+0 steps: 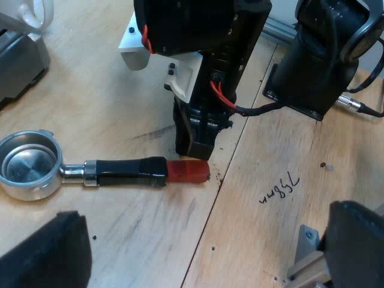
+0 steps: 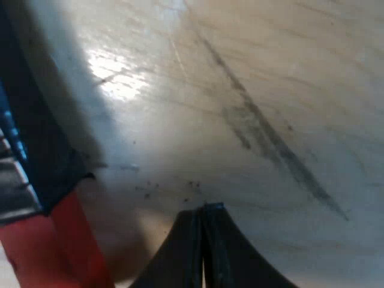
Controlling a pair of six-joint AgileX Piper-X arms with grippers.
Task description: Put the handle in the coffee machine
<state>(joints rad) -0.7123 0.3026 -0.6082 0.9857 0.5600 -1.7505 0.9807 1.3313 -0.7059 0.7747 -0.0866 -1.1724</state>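
Note:
The metal holder [image 1: 29,165] lies flat on the wooden table, its empty basket facing up. Its dark handle [image 1: 126,171] ends in a red tip [image 1: 187,171]. My right gripper [image 1: 192,144] stands upright with its tip on the table, right beside the red tip. In the right wrist view its fingers [image 2: 205,210] are pressed together with nothing between them, and the red end [image 2: 54,252] lies alongside. My left gripper [image 1: 198,246] hovers above the handle, its fingers [image 1: 42,255] wide apart and holding nothing.
A grey machine part [image 1: 18,60] with a white mug handle [image 1: 36,15] over it sits beyond the basket. The black base of an arm [image 1: 324,66] stands on the table past the red tip. A seam [image 1: 210,210] runs through the wooden tabletop.

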